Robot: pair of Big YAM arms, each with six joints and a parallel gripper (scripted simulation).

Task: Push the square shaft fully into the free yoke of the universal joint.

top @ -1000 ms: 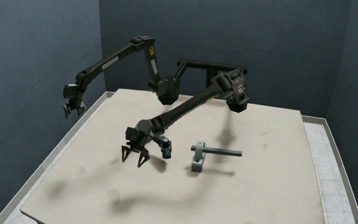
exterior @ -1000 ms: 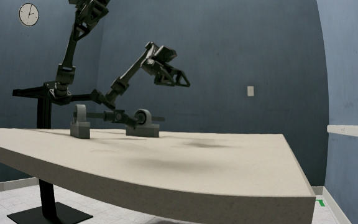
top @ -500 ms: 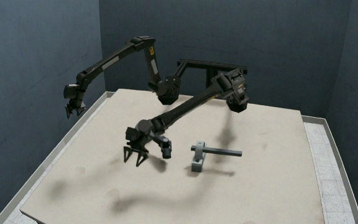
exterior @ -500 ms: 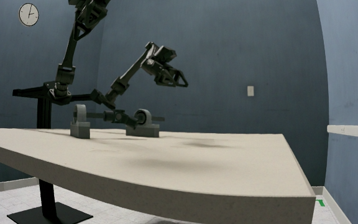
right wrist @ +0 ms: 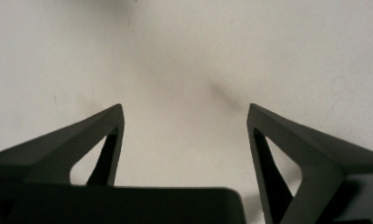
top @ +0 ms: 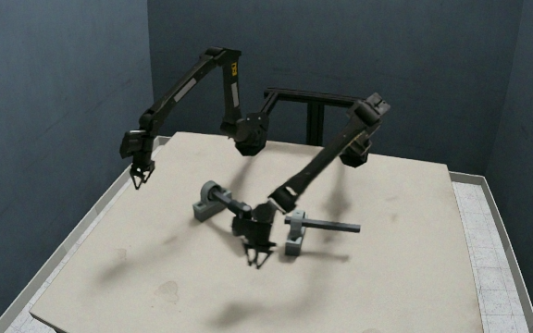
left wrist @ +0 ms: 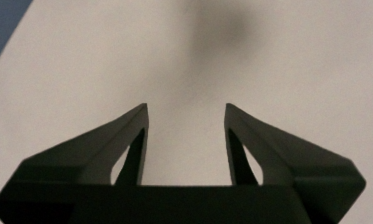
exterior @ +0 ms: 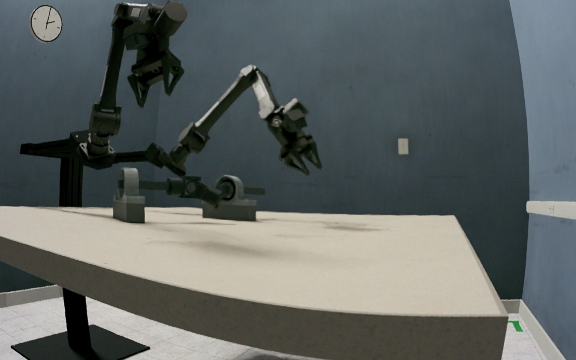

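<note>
The universal joint [top: 240, 207] [exterior: 189, 187] hangs on a shaft from a grey bearing block [top: 209, 209] [exterior: 129, 209]. Its free yoke [exterior: 211, 195] droops; my left arm hides it in the top view. The square shaft [top: 333, 226] [exterior: 255, 191] passes through a second bearing block [top: 295, 237] [exterior: 229, 210], its short end towards the joint. How the shaft end meets the yoke cannot be told. My left gripper [top: 254, 265] [exterior: 314, 170] [left wrist: 186, 112] is half open and empty, above the table in front of the joint. My right gripper [top: 142, 182] [exterior: 155, 100] [right wrist: 185, 113] is open wider, empty, high near the table's left edge.
Both arms' bases sit on a black frame [top: 315, 98] at the back of the table [top: 410, 277] [exterior: 368, 270]. My left forearm reaches over the table between the two blocks in the top view. Walls stand beyond the table's edges.
</note>
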